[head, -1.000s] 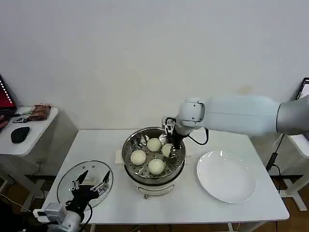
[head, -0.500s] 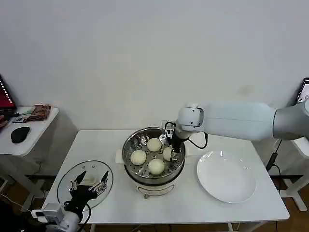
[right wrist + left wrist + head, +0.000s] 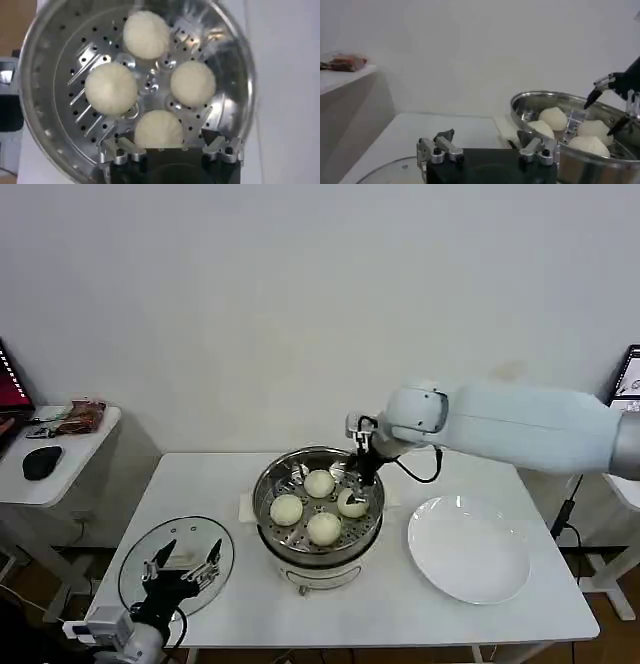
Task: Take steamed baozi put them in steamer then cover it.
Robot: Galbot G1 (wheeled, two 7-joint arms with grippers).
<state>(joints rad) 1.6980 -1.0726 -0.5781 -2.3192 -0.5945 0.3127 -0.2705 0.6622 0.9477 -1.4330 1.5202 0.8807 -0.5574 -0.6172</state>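
The steel steamer [image 3: 300,554] stands mid-table with several cream-white baozi [image 3: 319,483] on its perforated tray. My right gripper [image 3: 362,468] hovers open just over the right-hand baozi in the steamer. In the right wrist view, the right gripper [image 3: 170,150] is spread over the nearest baozi [image 3: 159,129], which lies free on the tray of the steamer [image 3: 45,100]. The glass cover [image 3: 145,549] lies flat at the table's front left. My left gripper [image 3: 184,560] is open high above it. The left wrist view has the left gripper [image 3: 487,147], the cover [image 3: 385,174] and the steamer [image 3: 580,165].
A white plate [image 3: 470,549] lies bare to the right of the steamer. The white table [image 3: 200,484] has free room behind the cover. A side table [image 3: 60,449] with a mouse and small items stands off to the left.
My right gripper has opened fully, leaving the baozi on the tray. The left gripper has barely shifted over the cover.
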